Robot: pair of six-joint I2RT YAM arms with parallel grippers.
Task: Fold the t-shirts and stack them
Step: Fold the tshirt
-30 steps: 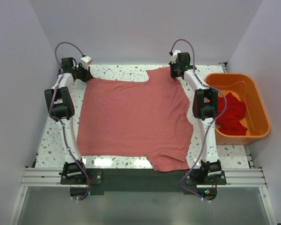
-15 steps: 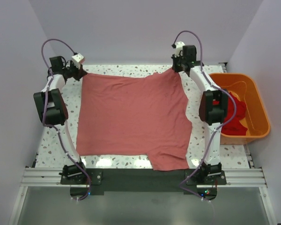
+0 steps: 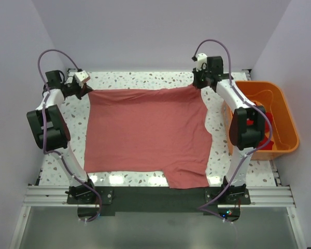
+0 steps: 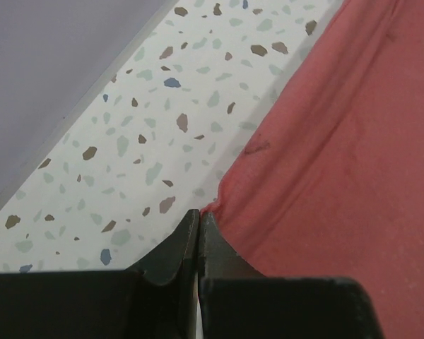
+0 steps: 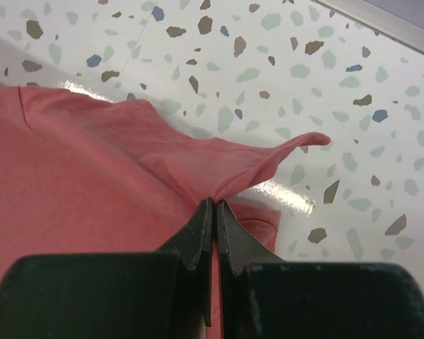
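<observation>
You are pinching the salmon-pink t-shirt (image 3: 145, 132) at its two far corners, one in each gripper. Your left gripper (image 3: 83, 89) is sitting at the far left corner. On the left wrist view its jaws (image 4: 199, 220) are pressed together with only a small tip of the cloth's edge (image 4: 325, 155) caught between them, and the speckled table (image 4: 127, 141) is showing just to the left. Your right gripper (image 3: 199, 83) is sitting at the far right corner. On its wrist view the jaws (image 5: 213, 206) are closed tight on a bunched fold of the shirt (image 5: 78, 169), with a pointed flap sticking out to the right over the table (image 5: 339, 106).

The far edge of the shirt is running almost straight between the two grippers, and the rest is lying flat across the middle of the table (image 3: 145, 78). One sleeve is reaching to the table's near edge, right of centre. The brighter red t-shirt (image 3: 266, 124) is lying crumpled inside the orange tub (image 3: 286, 111) at the right side, partly hidden behind your right arm.
</observation>
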